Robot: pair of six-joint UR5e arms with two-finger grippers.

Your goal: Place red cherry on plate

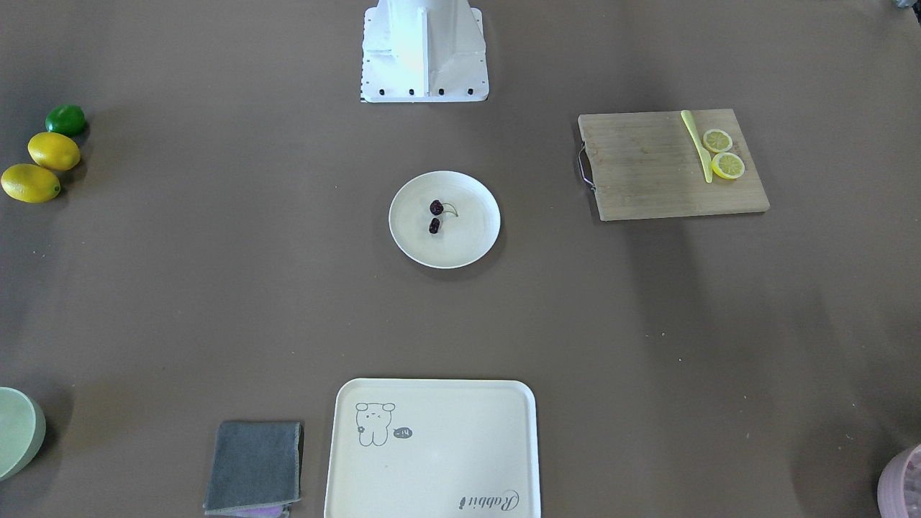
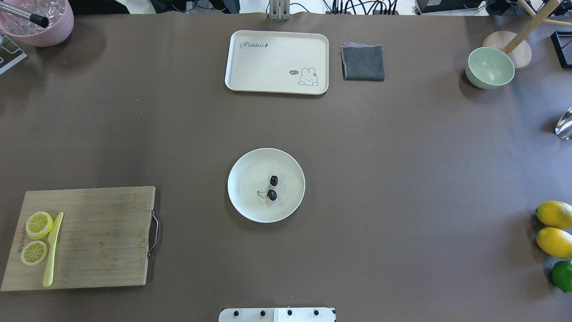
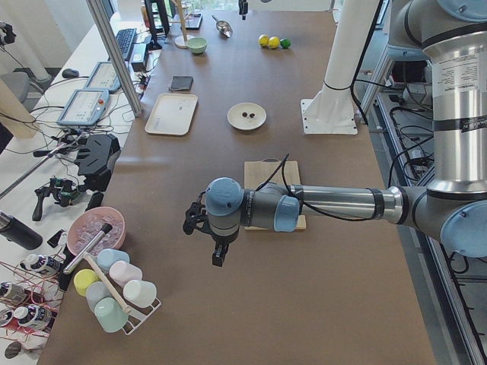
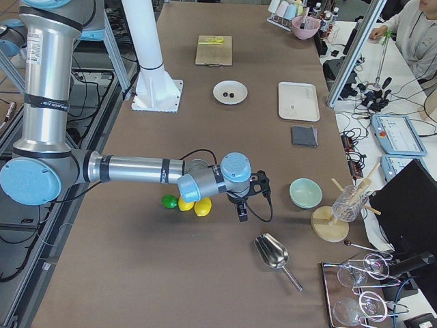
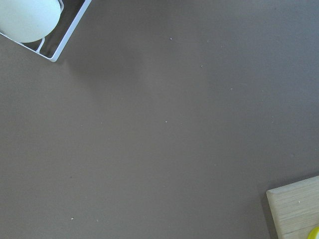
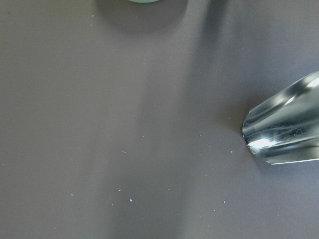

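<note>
The red cherry (image 1: 435, 216) (image 2: 272, 188), two tiny dark fruits on one thin green stem, lies inside the round cream plate (image 1: 475, 247) (image 2: 247, 206) at the table's middle. Nothing touches it. My left gripper (image 3: 218, 257) hangs over bare table near the robot's left end, far from the plate (image 3: 257, 122); it shows only in the left side view, so I cannot tell whether it is open or shut. My right gripper (image 4: 242, 212) hovers near the lemons at the other end, also far from the plate (image 4: 239, 97), and I cannot tell its state either.
A wooden cutting board (image 2: 103, 237) holds lemon slices (image 2: 39, 224) and a yellow knife (image 2: 52, 250). A cream tray (image 2: 268, 67), grey cloth (image 2: 363, 62) and green bowl (image 2: 489, 68) line the far side. Lemons (image 2: 554, 228), a lime (image 2: 563, 275) and a metal scoop (image 6: 286, 129) sit at the right end.
</note>
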